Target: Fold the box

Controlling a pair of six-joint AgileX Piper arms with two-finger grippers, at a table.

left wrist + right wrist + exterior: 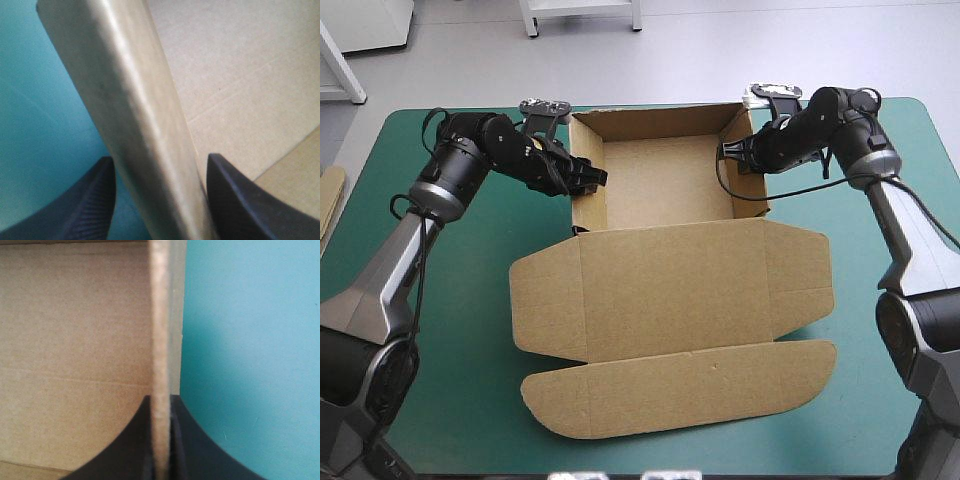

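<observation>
The box (665,185) has walls up, lid (670,290) flat at 6 o'clock; left hand (594,180) spread astride the 9 o'clock wall, right hand (728,150) pinching 3 o'clock's.

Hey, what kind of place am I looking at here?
Probably a robotics lab bench: a left robot arm and right robot arm reach over a table with a teal-green cover, both at an open brown box.
</observation>
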